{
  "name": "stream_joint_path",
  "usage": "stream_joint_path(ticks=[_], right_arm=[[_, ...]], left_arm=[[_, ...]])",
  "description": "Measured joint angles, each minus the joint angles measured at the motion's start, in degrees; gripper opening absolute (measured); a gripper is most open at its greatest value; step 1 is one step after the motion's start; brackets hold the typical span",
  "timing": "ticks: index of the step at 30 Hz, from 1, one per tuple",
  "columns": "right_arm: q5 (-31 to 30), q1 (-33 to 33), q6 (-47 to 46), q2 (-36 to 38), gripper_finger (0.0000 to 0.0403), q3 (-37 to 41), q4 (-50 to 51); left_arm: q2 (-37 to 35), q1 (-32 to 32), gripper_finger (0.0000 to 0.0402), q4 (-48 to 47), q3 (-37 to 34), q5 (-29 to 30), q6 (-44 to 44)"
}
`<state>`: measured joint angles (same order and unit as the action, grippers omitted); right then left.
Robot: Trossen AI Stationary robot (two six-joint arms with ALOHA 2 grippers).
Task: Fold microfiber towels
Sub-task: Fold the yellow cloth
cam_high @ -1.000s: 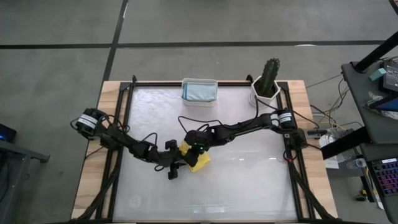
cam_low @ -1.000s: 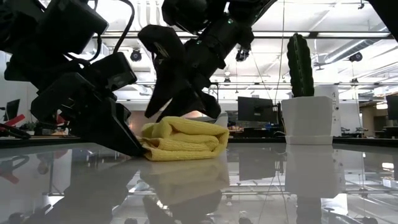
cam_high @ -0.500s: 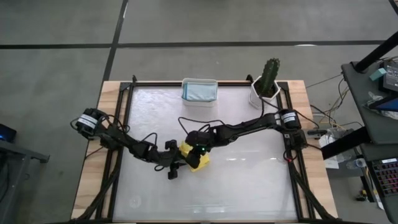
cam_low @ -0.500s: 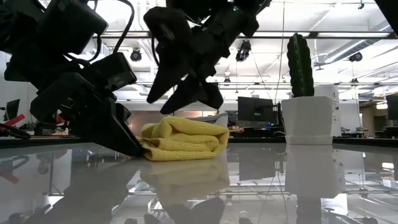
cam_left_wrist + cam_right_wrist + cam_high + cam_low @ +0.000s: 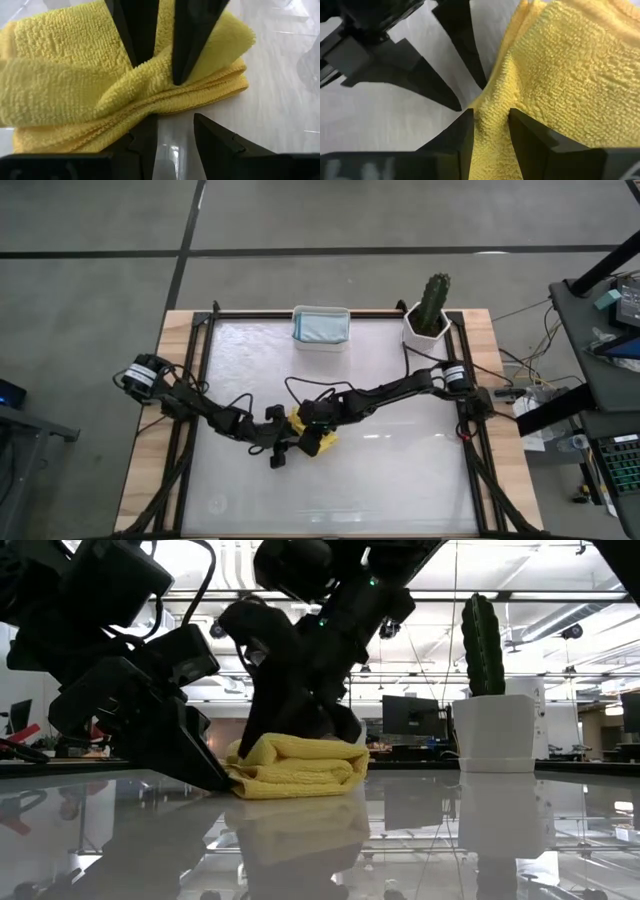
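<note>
A yellow towel (image 5: 323,443) lies folded in several layers near the middle of the table, also in the low view (image 5: 300,772). My right gripper (image 5: 490,131) stands on top of it, pointing down, with a ridge of its top layer between the fingers. My left gripper (image 5: 175,137) lies low on the table at the towel's left edge, slightly open, with bare table in its gap. A pale blue-grey towel lies in the white tub (image 5: 321,327). The other towels are out of view. My left gripper has one fingertip (image 5: 148,131) against the edge of the towel's stacked layers (image 5: 125,131), coming at a slant from the table's left. It grips nothing. My right gripper has a raised ridge of the towel's top layer (image 5: 156,66) between its two open fingertips (image 5: 186,60), coming from above. The rest of the towel lies flat on the table.
The white tub stands at the table's far edge in the middle. A cactus in a white pot (image 5: 429,320) stands at the far right corner. Bare table lies toward the near edge and the right (image 5: 400,470).
My right gripper has come down onto the top of the yellow towel. The towel has stayed in place.
</note>
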<state>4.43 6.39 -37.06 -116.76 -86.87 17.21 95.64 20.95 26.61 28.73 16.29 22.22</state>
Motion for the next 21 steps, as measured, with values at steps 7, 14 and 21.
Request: stream_joint_path(ticks=[7, 14, 21], right_arm=[[-0.1, 0.0, 0.0, -0.2, 0.0108, 0.0, -0.6], [-0.1, 0.2, -0.4, -0.2, 0.0070, 0.0, -1.7], [-0.1, 0.4, 0.7, -0.2, 0.0011, 0.0, -3.9]], left_arm=[[0.0, 0.0, 0.0113, 0.0, 0.0, 0.0, 0.0], [0.0, 0.0, 0.0113, 0.0, 0.0, 0.0, 0.0], [0.0, 0.0, 0.0113, 0.0, 0.0, 0.0, 0.0]])
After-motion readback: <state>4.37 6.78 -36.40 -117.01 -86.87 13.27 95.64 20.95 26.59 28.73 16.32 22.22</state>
